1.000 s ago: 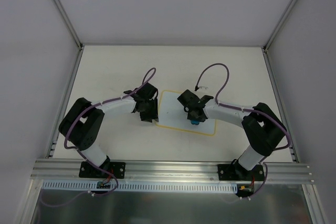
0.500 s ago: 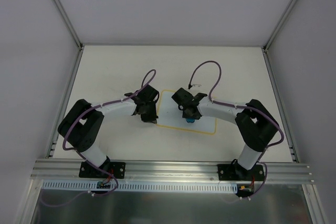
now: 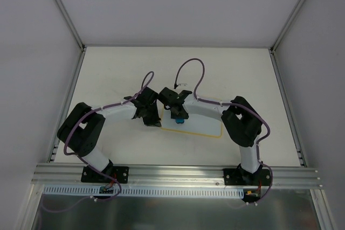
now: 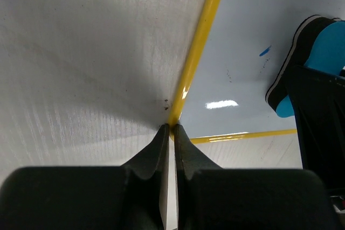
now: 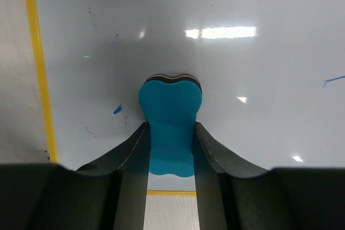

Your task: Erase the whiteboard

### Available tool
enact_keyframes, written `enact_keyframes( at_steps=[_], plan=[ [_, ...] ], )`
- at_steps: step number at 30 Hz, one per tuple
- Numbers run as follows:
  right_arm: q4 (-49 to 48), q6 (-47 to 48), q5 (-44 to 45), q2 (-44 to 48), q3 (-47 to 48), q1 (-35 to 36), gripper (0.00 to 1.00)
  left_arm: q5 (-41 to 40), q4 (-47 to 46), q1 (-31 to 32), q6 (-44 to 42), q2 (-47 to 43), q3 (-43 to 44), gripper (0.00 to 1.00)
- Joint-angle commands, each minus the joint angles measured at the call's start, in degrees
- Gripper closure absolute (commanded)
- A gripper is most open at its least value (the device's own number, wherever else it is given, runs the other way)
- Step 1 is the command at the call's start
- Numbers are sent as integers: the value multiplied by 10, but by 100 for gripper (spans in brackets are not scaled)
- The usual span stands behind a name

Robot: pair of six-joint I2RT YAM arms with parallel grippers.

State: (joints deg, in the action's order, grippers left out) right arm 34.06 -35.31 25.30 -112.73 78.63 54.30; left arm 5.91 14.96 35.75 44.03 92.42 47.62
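The whiteboard [image 3: 200, 126] lies flat on the table, its upper part hidden under my right arm. My right gripper [image 3: 178, 115] is over the board's left part, shut on the blue eraser [image 3: 178, 120]. In the right wrist view the eraser [image 5: 170, 112] is pinched between the fingers of that gripper [image 5: 170, 129], its dark felt face against the board [image 5: 242, 63]. A small blue mark [image 5: 117, 110] shows to its left, another [image 5: 334, 81] at far right. My left gripper [image 4: 171, 129] is shut, its tips against the board's yellow border [image 4: 202, 36] near a corner.
The pale table [image 3: 118, 74] is walled by white panels on three sides. An aluminium rail [image 3: 178, 173] runs along the near edge, with both arm bases on it. Purple cables [image 3: 191, 71] loop above the wrists.
The right arm has swept the eraser leftward across the board, from its right part to its left. The left gripper has closed and stays at the board's left edge.
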Motion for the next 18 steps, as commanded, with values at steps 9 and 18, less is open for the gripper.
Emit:
enact_keyframes(
  at_steps=[9,18],
  plan=[
    [-29,-38,-59,-92,63,15,99,-40,42,42,7,42,-51,100],
    [-80,-11,-72,-25,-65,-7,100,-42,39,38,-5,50,-29,100]
  ],
)
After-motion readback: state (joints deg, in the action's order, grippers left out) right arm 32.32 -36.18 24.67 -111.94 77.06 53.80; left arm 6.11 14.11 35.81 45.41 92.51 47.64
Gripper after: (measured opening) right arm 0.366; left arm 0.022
